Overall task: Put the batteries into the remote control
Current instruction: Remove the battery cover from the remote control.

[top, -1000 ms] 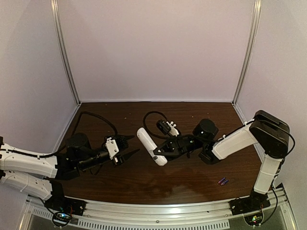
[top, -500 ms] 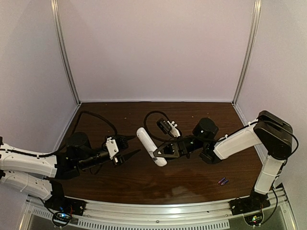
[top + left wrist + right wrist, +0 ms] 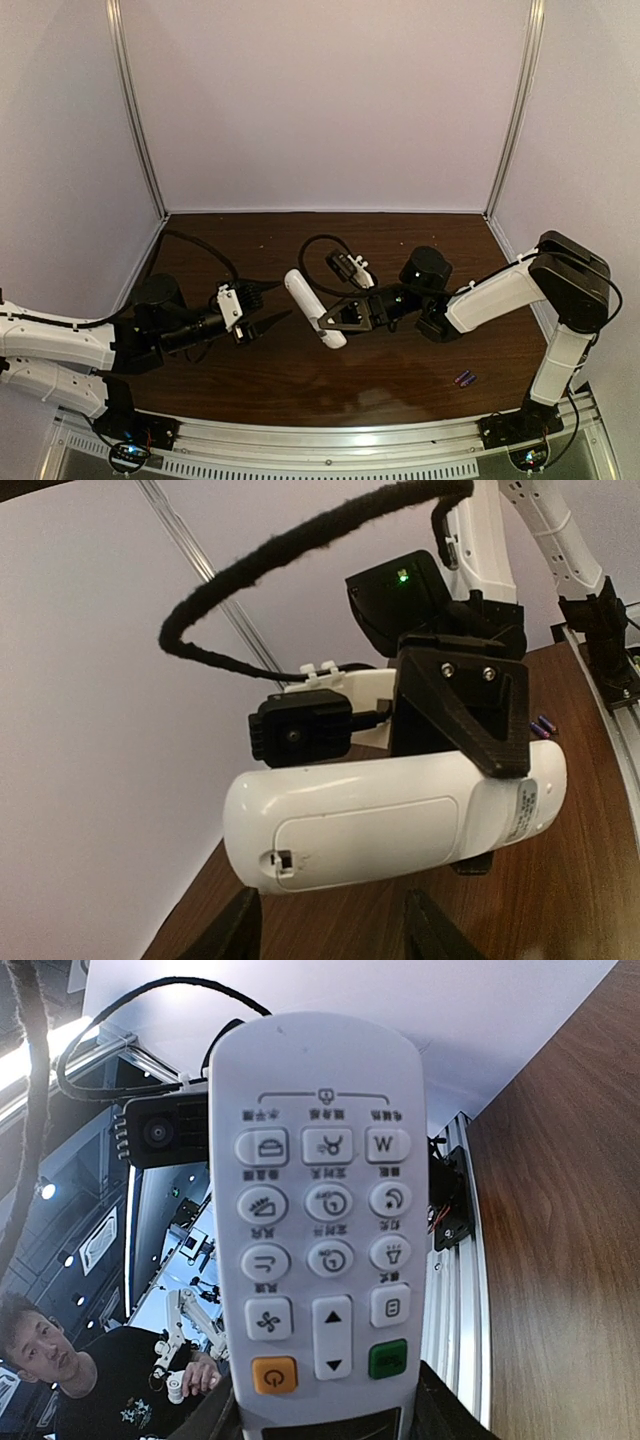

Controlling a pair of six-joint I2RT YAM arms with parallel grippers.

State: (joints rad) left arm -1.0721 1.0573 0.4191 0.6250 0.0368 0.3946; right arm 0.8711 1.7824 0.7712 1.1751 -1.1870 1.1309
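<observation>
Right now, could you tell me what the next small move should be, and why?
Probably ease the open left pincer forward onto the battery cover and slide it off. The right pincer holds the remote control in the air with its back towards the left one, the cover is closed, and the batteries lie on the table.

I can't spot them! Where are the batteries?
In the top view, the batteries lie on the table, front right, beside the right arm's base.
</observation>
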